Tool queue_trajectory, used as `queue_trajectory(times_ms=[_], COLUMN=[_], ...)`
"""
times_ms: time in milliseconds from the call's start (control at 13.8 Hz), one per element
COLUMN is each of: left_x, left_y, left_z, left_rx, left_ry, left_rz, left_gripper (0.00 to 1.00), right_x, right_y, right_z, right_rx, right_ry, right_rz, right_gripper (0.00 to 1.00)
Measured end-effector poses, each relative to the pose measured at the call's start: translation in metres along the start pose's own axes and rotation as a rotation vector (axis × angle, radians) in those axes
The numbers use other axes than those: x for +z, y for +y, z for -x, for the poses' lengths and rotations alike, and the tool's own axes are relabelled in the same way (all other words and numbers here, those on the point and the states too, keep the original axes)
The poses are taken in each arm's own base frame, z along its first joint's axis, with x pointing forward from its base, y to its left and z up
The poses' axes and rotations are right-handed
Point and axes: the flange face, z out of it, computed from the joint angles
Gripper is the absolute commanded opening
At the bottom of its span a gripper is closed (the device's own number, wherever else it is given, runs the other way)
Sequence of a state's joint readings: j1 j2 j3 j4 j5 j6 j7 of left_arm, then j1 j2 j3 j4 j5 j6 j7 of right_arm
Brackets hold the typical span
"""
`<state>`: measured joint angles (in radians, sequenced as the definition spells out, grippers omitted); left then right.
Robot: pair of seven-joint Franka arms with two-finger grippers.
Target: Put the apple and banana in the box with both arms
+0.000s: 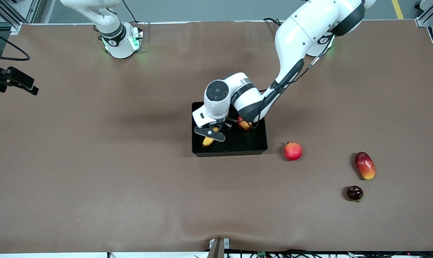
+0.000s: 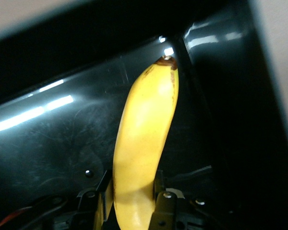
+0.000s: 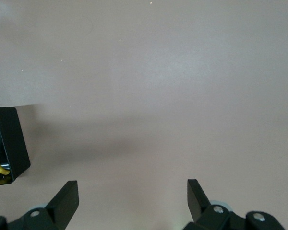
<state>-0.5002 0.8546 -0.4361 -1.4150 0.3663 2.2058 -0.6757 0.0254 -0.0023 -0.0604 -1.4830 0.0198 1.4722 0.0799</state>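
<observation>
The black box [image 1: 238, 148] sits mid-table. The apple [image 1: 243, 124] lies in it on the side toward the robots' bases, partly hidden by the left arm. My left gripper [image 1: 212, 133] is down inside the box, shut on the banana [image 1: 208, 141]. In the left wrist view the banana [image 2: 144, 139] runs from between the fingers [image 2: 165, 203] to the box's corner, its dark tip still above the floor of the box [image 2: 48, 143]. My right gripper [image 3: 132, 191] is open and empty over bare table toward the right arm's end, with the box [image 3: 12, 139] off to one side.
A round red fruit with a crown tip [image 1: 293, 151] lies just beside the box toward the left arm's end. A red-yellow mango [image 1: 365, 165] and a small dark fruit [image 1: 354, 192] lie farther that way, nearer the front camera.
</observation>
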Motion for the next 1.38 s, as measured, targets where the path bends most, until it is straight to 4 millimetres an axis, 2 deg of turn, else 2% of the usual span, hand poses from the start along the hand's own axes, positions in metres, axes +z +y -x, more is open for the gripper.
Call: queue_trajectory(times_ms=[73,145,218,291,436,581,726,799,944,1090,1162,1380], left_x=[0.007,0.011,0.013,0.014,0.01,-0.003,-0.038,-0.065,-0.134,-0.204,-0.232,-0.291], left_y=[0.002,0.004,0.005,0.006,0.005,0.005,-0.001,-0.014,-0.062,-0.119,-0.149,-0.237], left_z=[0.002,0.003,0.004,0.004,0.0,-0.007,-0.018,-0.026,-0.041,-0.045,-0.043,-0.031], left_rx=[-0.003,-0.003,-0.001,0.0,-0.004,-0.009,-0.024,-0.046,-0.125,-0.222,-0.274,-0.402], left_ry=[0.002,0.005,0.007,0.008,0.017,0.041,0.086,0.104,0.124,0.126,0.117,0.075], left_rz=[-0.017,-0.03,-0.039,-0.042,-0.039,-0.031,-0.026,-0.037,-0.072,-0.1,-0.115,-0.156], left_gripper=[0.14,0.28,0.56,1.0,1.0,1.0,1.0,1.0,1.0,1.0,1.0,1.0], right_x=[-0.001,-0.001,-0.001,0.0,0.002,0.003,0.005,0.005,0.006,0.006,0.006,0.006], right_y=[0.001,0.004,0.007,0.009,0.014,0.026,0.025,0.019,0.009,0.0,-0.003,-0.01], right_z=[0.0,0.0,0.0,0.0,0.002,0.004,0.006,0.007,0.008,0.009,0.009,0.01], right_rx=[0.003,0.008,0.013,0.016,0.012,0.0,-0.016,-0.03,-0.05,-0.069,-0.075,-0.088], right_ry=[0.001,0.001,-0.002,-0.006,-0.03,-0.05,-0.07,-0.072,-0.078,-0.079,-0.079,-0.078], right_rz=[0.0,0.0,0.0,0.0,0.002,0.001,0.001,0.001,0.002,0.003,0.004,0.005], right_gripper=[1.0,1.0,1.0,1.0,1.0,1.0,1.0,1.0,1.0,1.0,1.0,1.0])
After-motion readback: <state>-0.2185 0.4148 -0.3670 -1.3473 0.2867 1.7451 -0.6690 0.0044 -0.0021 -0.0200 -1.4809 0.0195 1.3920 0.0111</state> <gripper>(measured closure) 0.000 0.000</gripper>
